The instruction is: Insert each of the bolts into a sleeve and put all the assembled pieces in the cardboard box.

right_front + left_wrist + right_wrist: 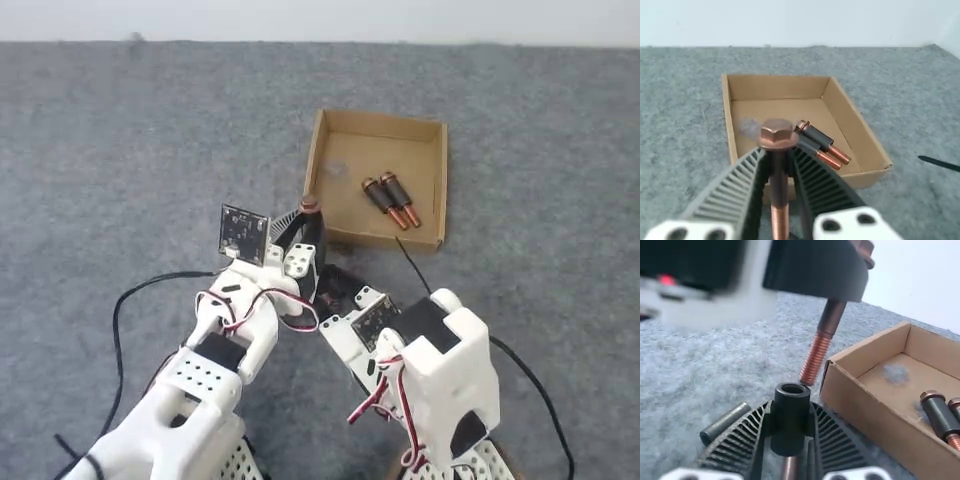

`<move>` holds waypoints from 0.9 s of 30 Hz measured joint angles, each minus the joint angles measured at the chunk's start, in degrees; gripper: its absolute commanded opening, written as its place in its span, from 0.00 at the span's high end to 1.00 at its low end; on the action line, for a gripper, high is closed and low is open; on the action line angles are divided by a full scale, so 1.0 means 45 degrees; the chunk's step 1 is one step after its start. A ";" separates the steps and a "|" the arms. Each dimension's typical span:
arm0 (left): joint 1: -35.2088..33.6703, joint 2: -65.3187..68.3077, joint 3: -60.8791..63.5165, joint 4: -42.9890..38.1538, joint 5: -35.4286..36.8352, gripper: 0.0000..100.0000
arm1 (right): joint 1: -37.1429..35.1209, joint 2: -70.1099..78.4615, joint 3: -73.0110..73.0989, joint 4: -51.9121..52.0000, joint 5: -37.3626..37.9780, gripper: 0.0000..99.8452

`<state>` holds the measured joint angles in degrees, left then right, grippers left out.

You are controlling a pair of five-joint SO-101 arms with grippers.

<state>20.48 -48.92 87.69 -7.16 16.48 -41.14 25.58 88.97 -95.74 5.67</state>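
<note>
Left gripper (776, 153) pinches a bolt (776, 136) upright, head up; its threaded tip hangs just above, slightly off, the upright sleeve (790, 422) clamped by the right gripper (790, 409), beside the cardboard box (345, 165).

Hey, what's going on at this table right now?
Two robot arms are mid-assembly. The left gripper is shut on a copper bolt, and the right gripper holds a black sleeve upright beneath it. The bolt's tip is close to the sleeve's opening, not yet inside. Two assembled pieces already lie in the cardboard box, and a spare sleeve lies on the grey table.
</note>
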 measured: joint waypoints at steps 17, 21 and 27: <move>0.0000 0.0000 0.0254 -0.0020 0.0000 0.99 | 0.0098 -0.0020 0.0000 0.0000 0.0000 0.99; 0.0000 0.0000 0.0410 -0.0020 0.0000 0.99 | 0.0098 -0.0020 0.0000 0.0000 0.0000 0.99; 0.0000 0.0000 0.0430 -0.0020 0.0000 0.99 | 0.0195 -0.0020 0.0000 0.0000 0.0000 0.99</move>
<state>20.48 -48.92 89.63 -7.25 16.48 -40.26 25.49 88.97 -95.74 5.67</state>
